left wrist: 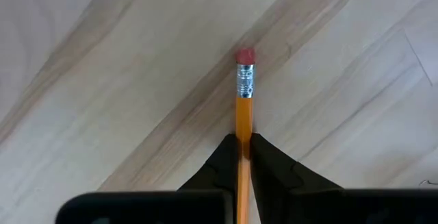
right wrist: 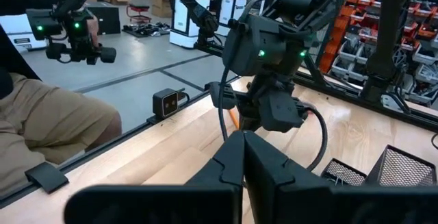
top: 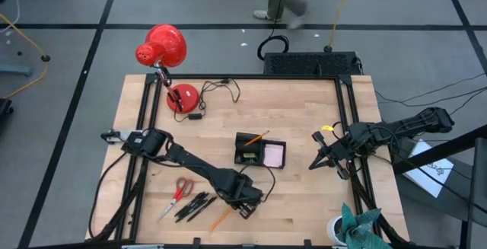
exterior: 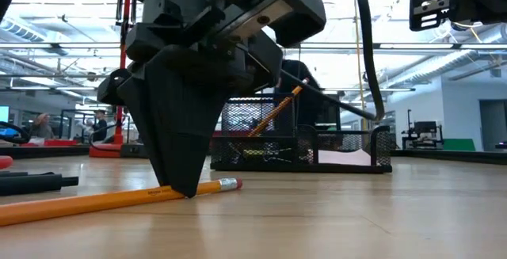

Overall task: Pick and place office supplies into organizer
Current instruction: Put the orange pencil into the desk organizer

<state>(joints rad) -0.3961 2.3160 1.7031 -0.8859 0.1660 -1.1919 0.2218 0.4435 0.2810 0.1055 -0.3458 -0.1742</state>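
Left end effector [left wrist: 243,157] grasping an orange pencil [left wrist: 243,107] on the desk [left wrist: 102,80].
Right end effector [right wrist: 243,157] is clenched and empty, well apart from the organizer [top: 259,149].

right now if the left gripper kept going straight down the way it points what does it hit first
The left gripper points down at the table, its fingers closed on the orange pencil lying there. Going on, it would press into the tabletop almost at once; nothing else lies between.
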